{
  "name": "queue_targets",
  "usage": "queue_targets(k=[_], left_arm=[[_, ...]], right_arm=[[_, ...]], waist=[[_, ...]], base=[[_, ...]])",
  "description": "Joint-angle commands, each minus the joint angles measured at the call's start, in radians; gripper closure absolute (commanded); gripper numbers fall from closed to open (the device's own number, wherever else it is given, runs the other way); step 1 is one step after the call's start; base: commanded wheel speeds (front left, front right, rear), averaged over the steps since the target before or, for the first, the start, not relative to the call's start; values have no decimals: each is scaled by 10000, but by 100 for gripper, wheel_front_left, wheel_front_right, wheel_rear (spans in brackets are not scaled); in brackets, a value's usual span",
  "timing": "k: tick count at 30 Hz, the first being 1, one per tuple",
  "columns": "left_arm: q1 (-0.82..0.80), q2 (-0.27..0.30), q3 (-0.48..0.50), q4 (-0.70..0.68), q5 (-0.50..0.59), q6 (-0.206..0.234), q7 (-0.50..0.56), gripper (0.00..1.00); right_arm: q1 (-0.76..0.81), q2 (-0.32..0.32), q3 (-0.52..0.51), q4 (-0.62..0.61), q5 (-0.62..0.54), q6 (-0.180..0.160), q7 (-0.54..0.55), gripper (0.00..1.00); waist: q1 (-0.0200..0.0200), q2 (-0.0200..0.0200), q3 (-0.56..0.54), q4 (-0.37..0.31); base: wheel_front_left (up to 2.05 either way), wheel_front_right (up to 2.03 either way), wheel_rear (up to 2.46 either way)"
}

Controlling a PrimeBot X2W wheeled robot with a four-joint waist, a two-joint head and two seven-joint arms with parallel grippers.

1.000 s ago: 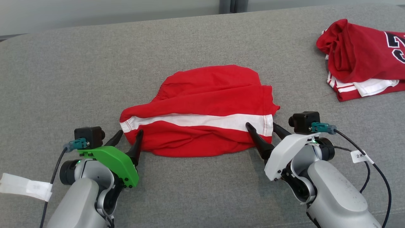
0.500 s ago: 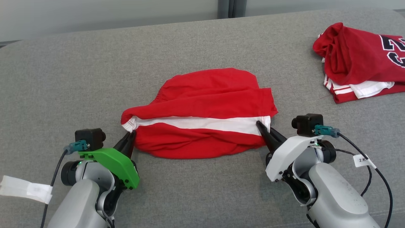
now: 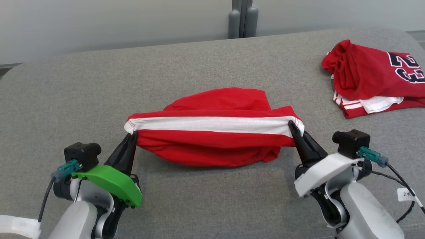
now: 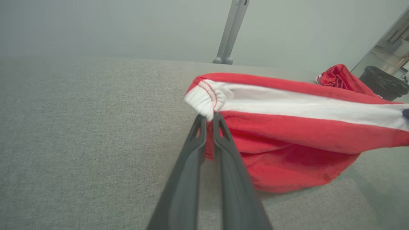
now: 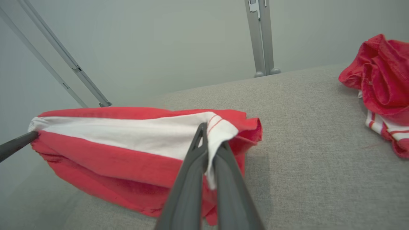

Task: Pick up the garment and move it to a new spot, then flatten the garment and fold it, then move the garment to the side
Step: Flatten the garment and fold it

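Grips the red garment [image 3: 215, 146] at both ends of its white band [image 3: 212, 123]. Pinches the band's left end, at the gathered white hem, with the left jaws closed on the cloth; in the left wrist view, shows the dark fingers [image 4: 187, 179] pressed together with fabric between the tips. Clamps the band's right end with the right jaws, likewise closed on the garment, white cloth caught between the fingers [image 5: 188, 188]. Holds the band taut and nearly level between the two, above the grey cloth-covered table [image 3: 212, 56], near its front middle, red bulk sagging below. Hard to tell whether the lowest fold touches the table. Shares the table with a crumpled red jersey [image 3: 368, 73] at the far right, well apart.
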Motion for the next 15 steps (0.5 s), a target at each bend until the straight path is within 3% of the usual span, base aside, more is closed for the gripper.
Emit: queue_targets(k=[1,7,15], left_arm=[[268,129,52,-235,26,120,62,100],[1437,466,57,-2169,-117,773,695,100],[698,1108,-186,-2746,253,687,1650,100]], right_arm=[[287,-65,-46,-158,-78,1,-102,100],[1495,-197,-542,-1461,-232,1,159,100],[1147,-326,-607,-2364,-68,1,663,100]], waist=[[0,0,-274,24],[0,0,-735,34],[0,0,-812,-2]], base=[[0,0,0],[0,0,0],[0,0,0]])
